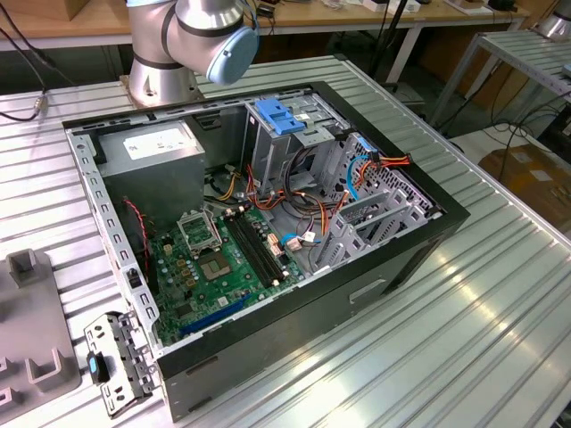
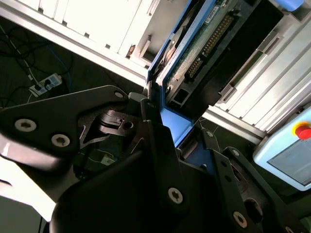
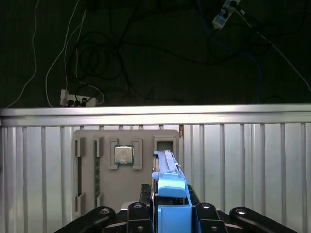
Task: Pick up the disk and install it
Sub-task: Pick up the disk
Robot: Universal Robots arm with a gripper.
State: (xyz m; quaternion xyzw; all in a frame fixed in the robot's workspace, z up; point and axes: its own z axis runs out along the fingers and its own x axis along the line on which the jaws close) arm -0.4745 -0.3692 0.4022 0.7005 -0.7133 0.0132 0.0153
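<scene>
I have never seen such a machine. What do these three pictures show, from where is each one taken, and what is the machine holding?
This is one robot arm standing on a ribbed metal table. The exterior view comes from a camera off the arm: it shows an open computer case lying on the table, its green motherboard exposed. The two wrist views come from cameras riding near the arm's hand, called the gripper. It is shut on the disk, a hard drive in a bright blue carrier. In the first wrist view a grey tray on the table holds a processor chip.
</scene>
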